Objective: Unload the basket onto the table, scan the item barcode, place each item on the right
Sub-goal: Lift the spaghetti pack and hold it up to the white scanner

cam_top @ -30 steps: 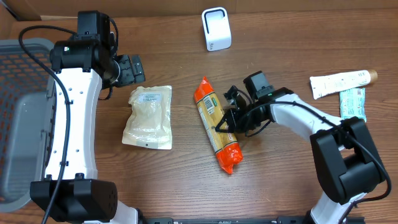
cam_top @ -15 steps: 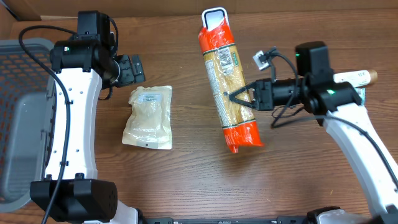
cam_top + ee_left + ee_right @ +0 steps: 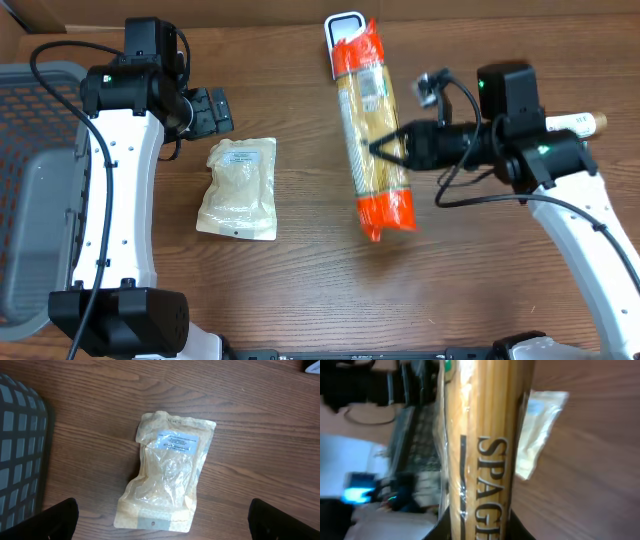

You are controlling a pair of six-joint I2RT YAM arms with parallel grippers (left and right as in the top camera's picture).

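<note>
Overhead: left tool [image 3: 212,110] jaws spread wide, empty; pale pouch [image 3: 238,187] lies on the worktop just below it. Right tool [image 3: 388,150] is clamped on the spaghetti pack [image 3: 372,120], whose top end overlaps the white scanner [image 3: 340,30]. Only right wrist reads "SPAG". Left wrist shows the pouch label, print illegible.

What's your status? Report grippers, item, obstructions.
Right gripper shut on spaghetti pack, held up, top end overlapping white scanner. Left gripper open, empty, near pouch. Nothing seen blocking.
</note>
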